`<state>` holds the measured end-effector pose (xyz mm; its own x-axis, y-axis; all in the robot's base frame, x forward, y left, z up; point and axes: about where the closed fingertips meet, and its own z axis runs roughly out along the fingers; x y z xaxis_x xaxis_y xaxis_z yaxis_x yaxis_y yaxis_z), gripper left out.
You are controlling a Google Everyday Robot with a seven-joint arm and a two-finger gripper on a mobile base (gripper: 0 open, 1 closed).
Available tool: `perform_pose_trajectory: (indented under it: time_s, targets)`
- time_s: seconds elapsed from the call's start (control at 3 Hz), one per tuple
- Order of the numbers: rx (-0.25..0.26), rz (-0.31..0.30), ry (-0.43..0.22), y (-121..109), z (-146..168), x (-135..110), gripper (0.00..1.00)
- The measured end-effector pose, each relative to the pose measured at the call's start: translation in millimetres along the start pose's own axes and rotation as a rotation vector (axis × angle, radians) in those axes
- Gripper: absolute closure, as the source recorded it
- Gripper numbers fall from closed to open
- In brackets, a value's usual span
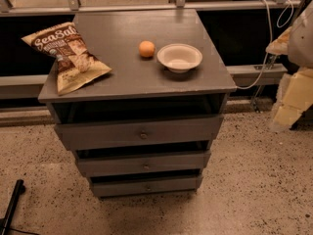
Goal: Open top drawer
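The top drawer (139, 133) is the widest of three grey drawers in a grey cabinet (137, 77) at the middle of the view. Its long flat front has a small round knob (143, 135) at the centre. A dark gap shows between the drawer front and the cabinet top. My gripper (281, 45) is at the right edge, on a pale white and yellow arm (296, 92), well to the right of the cabinet and above drawer height. It touches nothing on the cabinet.
On the cabinet top lie a chip bag (68, 55) at the left, an orange (146, 49) and a white bowl (179, 57). Two narrower drawers (144, 165) sit below. A black pole (12, 199) lies on the speckled floor at the lower left. A rail and cables run behind.
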<state>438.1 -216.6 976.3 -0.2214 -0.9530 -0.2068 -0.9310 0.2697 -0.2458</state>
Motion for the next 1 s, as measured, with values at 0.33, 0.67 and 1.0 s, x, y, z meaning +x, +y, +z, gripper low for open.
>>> perform_pose_trajectory:
  time_s: [0.33, 0.67, 1.0]
  targets:
    - [0.0, 0.0, 0.0, 0.0, 0.0, 0.0, 0.0]
    - [-0.04, 0.013, -0.032, 10.7, 30.4, -1.9, 0.0]
    - [-0.107, 0.017, -0.08, 30.6, 82.9, -8.0, 0.0]
